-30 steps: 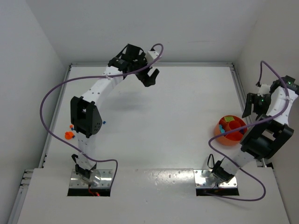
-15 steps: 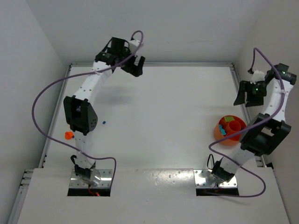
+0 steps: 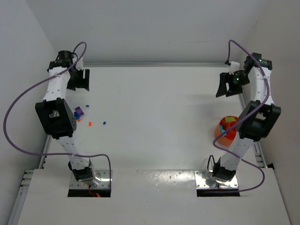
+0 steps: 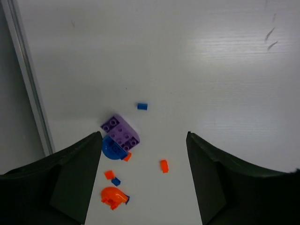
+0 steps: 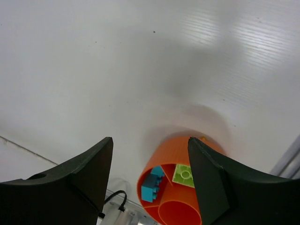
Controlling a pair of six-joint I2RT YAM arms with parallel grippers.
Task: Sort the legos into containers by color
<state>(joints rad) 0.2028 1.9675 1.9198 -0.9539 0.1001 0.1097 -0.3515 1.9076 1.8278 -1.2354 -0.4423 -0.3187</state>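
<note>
Orange, glossy plastic forms the round bowl [image 3: 221,132] beside the right arm, where thin inner walls part a teal brick [image 5: 151,186] from a yellow-green brick [image 5: 183,176]. Across the matt white table [image 3: 154,108], on the left side, the loose pieces lie scattered: a studded purple brick [image 4: 121,131] touches a blue rounded piece [image 4: 111,146], with tiny orange bits [image 4: 163,165] close by and a small blue brick [image 4: 142,106] lying apart. Farther back, the left gripper [image 4: 143,138] hangs high beyond that scatter, fingers spread, holding nothing. The right gripper [image 5: 150,140], likewise spread and bare, hangs beyond the bowl. I judge the next pick goes best on a lone piece: come straight down and straddle it squarely, since hard, slick bricks may squirt out of a skewed pinch
</note>
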